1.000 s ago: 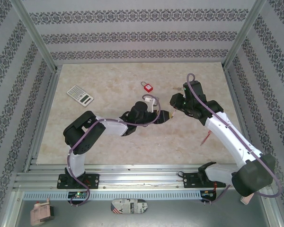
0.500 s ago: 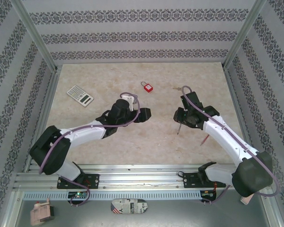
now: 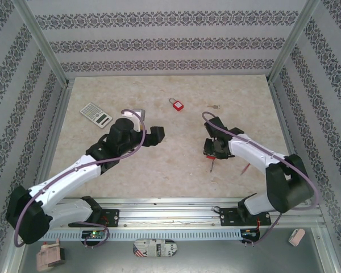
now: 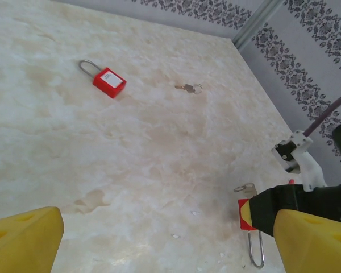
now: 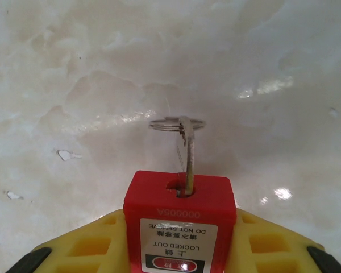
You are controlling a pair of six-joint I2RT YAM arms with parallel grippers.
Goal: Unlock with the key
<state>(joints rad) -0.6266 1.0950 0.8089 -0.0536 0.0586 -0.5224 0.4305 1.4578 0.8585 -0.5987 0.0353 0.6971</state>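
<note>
Silver key on a small wire ring (image 5: 186, 153) is stuck in the keyhole of a red plastic padlock with a white label (image 5: 179, 219), bottom centre of the right wrist view. The key's blade is hidden inside the body; the ring end points at the beige marbled tabletop (image 5: 74, 68). The right gripper (image 3: 210, 151) is clamped on that padlock, with yellow fingers (image 5: 85, 244) pressing both sides. The fingers and the label are cut off by the bottom edge of the frame.

The padlock's shackle is hidden there. In the left wrist view it hangs down at lower right, and I can't tell whether it is latched or popped.

The left gripper (image 4: 167, 230) is spread wide with nothing in it. Just the yellow tips poke into the bottom corners, and the rest is cut off.

A second red padlock (image 3: 176, 104) lies flat at upper centre of the top view. A loose spare key (image 3: 214, 106) lies to its right, apart from it and tiny.

A grey calculator (image 3: 96, 114) sits at upper left. A thin reddish stick (image 3: 247, 166) lies right of the right gripper, too small to identify.
</note>
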